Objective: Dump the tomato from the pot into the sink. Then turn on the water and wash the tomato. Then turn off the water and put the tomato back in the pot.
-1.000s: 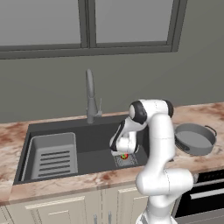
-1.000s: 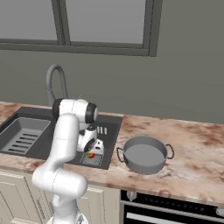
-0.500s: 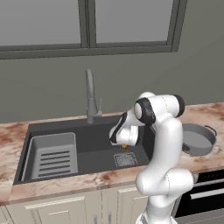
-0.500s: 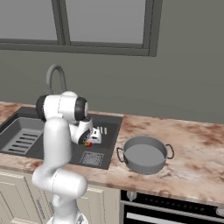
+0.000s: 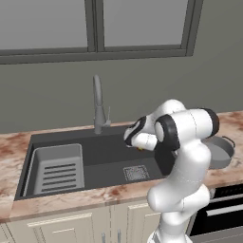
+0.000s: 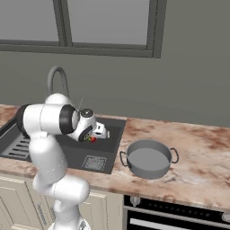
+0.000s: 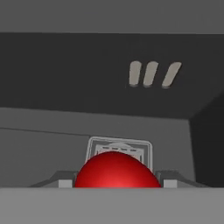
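- Above the sink, toward its right end, the gripper hangs off the basin floor with the tomato pinched between its fingers.
- In the hand view the tomato is a large red dome at 6 o'clock, with a finger tip just beside it on either side, so the jaws are closed on it.
- In the left base view only a sliver of the tomato peeks out under the white hand, at 3 o'clock from the faucet base.
- The drain grate lies on the basin floor below the gripper; in the hand view it sits just behind the tomato, toward 12 o'clock.
- Three pale overflow slots mark the sink's back wall at about 1 o'clock in the hand view.
- The pot stands upright on the marble counter, at 3 o'clock from the sink and just beside its right rim, apart from the gripper.
- The faucet rises behind the basin at 11 o'clock from the gripper; no water shows.
- A ribbed rack fills the left end of the sink, at 9 o'clock from the drain grate.
- A window spans the wall above.
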